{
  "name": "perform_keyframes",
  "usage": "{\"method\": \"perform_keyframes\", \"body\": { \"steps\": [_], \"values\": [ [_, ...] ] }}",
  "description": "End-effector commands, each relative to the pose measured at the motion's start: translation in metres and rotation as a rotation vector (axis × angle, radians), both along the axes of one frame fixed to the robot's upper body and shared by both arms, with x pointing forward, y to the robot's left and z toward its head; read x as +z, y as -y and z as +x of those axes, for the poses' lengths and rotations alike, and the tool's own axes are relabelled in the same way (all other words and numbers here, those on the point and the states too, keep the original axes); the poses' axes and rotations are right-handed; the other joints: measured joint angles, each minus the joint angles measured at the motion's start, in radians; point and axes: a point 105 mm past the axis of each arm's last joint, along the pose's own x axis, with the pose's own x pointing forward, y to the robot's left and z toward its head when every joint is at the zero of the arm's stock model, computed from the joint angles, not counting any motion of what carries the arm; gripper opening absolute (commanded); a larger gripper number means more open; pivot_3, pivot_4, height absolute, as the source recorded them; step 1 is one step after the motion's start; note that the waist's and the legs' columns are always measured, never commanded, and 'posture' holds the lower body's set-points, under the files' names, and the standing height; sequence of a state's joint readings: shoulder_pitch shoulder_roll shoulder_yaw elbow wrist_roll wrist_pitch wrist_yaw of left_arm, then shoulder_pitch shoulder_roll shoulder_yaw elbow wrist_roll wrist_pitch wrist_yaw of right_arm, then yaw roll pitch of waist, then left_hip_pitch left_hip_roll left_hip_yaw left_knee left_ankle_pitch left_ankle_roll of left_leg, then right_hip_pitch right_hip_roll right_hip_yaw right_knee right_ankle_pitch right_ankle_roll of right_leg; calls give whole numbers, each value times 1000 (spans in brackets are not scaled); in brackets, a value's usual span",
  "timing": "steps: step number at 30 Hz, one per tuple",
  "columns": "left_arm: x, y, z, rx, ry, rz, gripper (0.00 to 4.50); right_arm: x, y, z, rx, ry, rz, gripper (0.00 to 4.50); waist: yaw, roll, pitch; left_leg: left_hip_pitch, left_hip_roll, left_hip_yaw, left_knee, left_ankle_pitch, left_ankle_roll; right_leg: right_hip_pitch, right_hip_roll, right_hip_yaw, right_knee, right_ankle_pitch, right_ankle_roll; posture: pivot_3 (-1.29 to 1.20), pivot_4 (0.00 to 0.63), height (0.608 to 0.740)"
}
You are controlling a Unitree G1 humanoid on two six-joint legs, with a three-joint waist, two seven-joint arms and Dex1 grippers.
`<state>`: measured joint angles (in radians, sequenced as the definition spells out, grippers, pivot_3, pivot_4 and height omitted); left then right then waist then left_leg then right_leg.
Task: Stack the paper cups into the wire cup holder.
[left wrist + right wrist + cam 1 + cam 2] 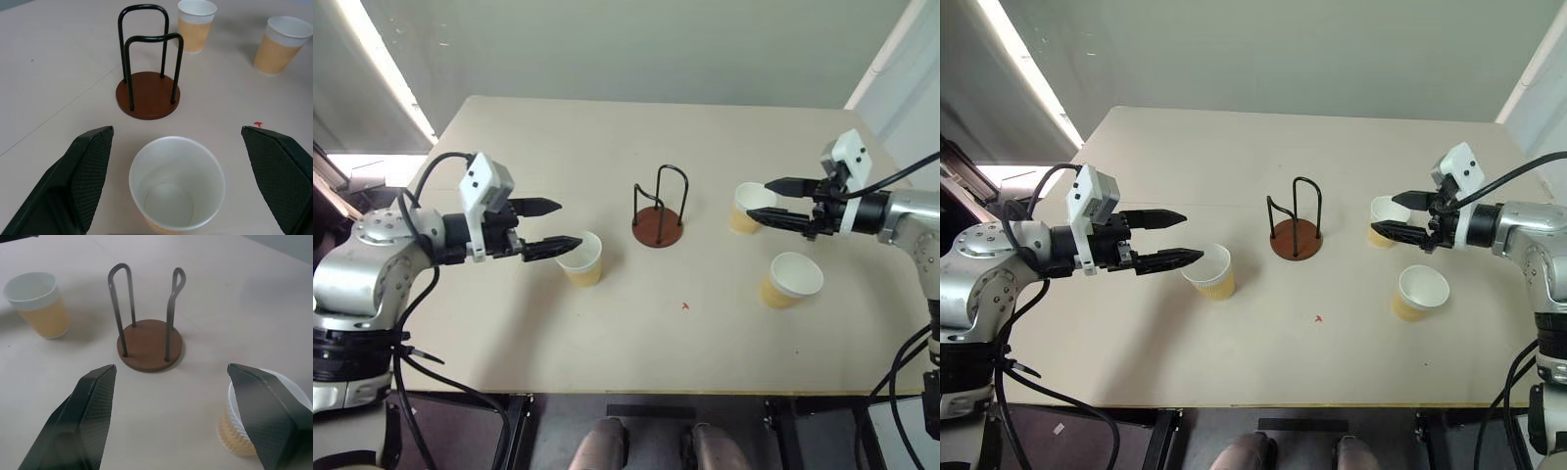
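Paper cups: three, tapered, tan-yellow ribbed outer wall, smooth white inside, rolled white rim, all upright on table, none stacked. Left cup [582,259] left of centre, just past tips of left gripper. Far-right cup [748,208] beside right gripper, partly hidden behind its fingers. Near-right cup [790,280] nearer table's front edge, apart from both grippers.

Wire cup holder [659,215] at table centre, between left cup and far-right cup, touching neither. Round reddish-brown disc base, matte; two thin black wire arches rising upright from it, rounded tops, both about the same height. Nothing inside holder.

Left gripper [548,226] level above table, pointing right toward left cup. Two black fingers, tapered, fine cross-hatched pads, spread wide, holding nothing; left cup sits between fingertips in left wrist view, no contact visible.

Right gripper [768,200] pointing left toward far-right cup. Black tapered fingers, same textured pads, spread wide, gripping nothing; far-right cup close against one finger, contact not discernible.

Table [607,343]: flat, pale beige, matte, faint seam line across surface. Small red mark [685,305] on table nearer front edge, right of left cup. Grey wall beyond far edge.
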<state>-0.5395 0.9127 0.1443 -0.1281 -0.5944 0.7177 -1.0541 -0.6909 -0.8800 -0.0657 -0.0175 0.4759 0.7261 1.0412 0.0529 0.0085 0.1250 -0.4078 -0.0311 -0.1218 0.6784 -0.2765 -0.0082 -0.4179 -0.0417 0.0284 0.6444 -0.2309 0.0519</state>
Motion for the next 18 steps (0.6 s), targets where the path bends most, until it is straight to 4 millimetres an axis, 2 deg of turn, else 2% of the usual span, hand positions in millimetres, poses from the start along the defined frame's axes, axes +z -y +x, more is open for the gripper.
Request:
{"method": "perform_keyframes", "body": {
  "steps": [1, 8, 14, 18],
  "values": [
    [17, 8, -6, -28, 66, -18, 4500, 16, -2, -7, 28, 56, -24, 3761, 0, 0, 0, 0, 0, 0, 0, 0, 0, 0, 0, 0, 0, 0, 0, 0, 150, 740],
    [17, 16, 0, -54, 59, -37, 4500, 17, 0, -8, 12, 66, -30, 3761, 0, 0, 0, 0, 0, 0, 0, 0, 0, 0, 0, 0, 0, 0, 0, 0, 150, 740],
    [9, 27, 5, -79, 33, -48, 4500, 17, 0, -8, -1, 71, -24, 3761, 0, 0, 0, 0, 0, 0, 0, 0, 0, 0, 0, 0, 0, 0, 0, 0, 150, 740],
    [1, 36, 8, -100, 32, -36, 4500, 16, -5, -17, 50, 37, -20, 3761, 1, 0, 0, 0, 0, 0, 1, 0, 0, 0, 0, 0, 0, 0, 0, 0, 150, 740]
  ]
}}
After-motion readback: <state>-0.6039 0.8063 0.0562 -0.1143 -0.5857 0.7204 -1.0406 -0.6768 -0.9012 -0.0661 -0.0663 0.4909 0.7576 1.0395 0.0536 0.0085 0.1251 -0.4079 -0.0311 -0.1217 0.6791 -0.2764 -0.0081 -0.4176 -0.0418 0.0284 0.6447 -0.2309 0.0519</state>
